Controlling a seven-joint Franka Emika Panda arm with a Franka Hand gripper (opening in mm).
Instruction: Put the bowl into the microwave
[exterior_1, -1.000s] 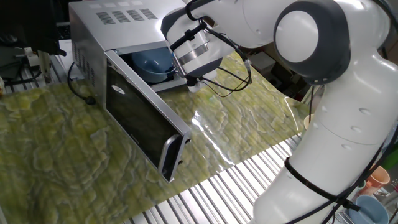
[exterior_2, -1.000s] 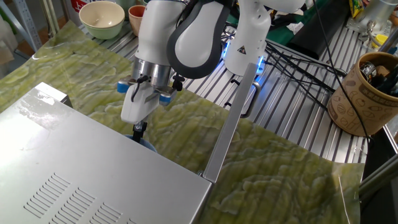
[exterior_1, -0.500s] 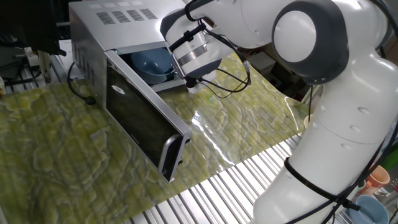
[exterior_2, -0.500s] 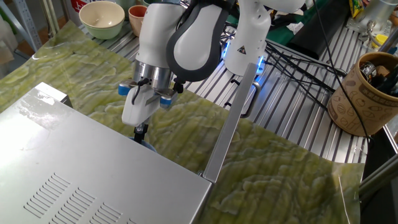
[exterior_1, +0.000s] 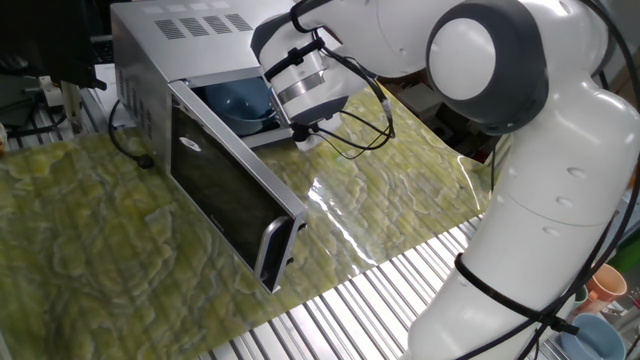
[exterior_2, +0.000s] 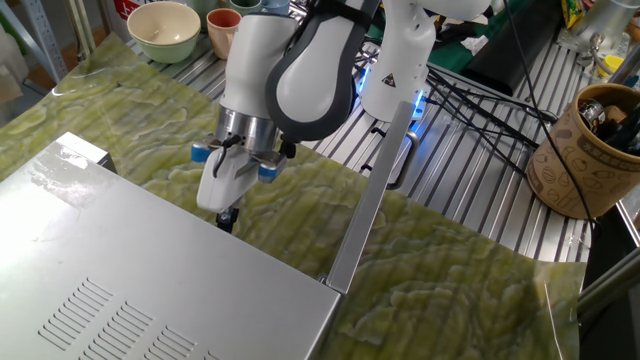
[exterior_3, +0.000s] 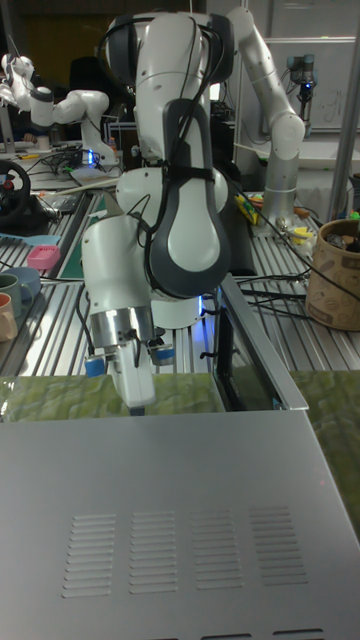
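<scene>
The silver microwave (exterior_1: 190, 30) stands on the green mat with its dark glass door (exterior_1: 225, 195) swung wide open. The light-blue bowl (exterior_1: 243, 98) sits inside the cavity, near the opening. My gripper (exterior_1: 290, 125) reaches into the opening at the bowl's near rim. Its fingers look close together, shut on the rim. In the other fixed view the dark fingertips of the gripper (exterior_2: 227, 217) dip behind the top edge of the microwave (exterior_2: 120, 280), which hides the bowl. The tall fixed view shows the gripper (exterior_3: 137, 403) just behind the top of the microwave (exterior_3: 180, 520).
A cream bowl (exterior_2: 165, 28) and cups (exterior_2: 222, 20) stand at the back beyond the mat. A brown patterned container (exterior_2: 590, 150) and cables (exterior_2: 470, 95) lie on the slatted table. The open door (exterior_2: 375, 190) juts out beside the arm. Two cups (exterior_1: 605, 290) stand by the robot's base.
The gripper has shifted a little further toward the microwave opening. The sliver of blue bowl seen below the fingers in the other fixed view is now hidden behind the microwave's top.
</scene>
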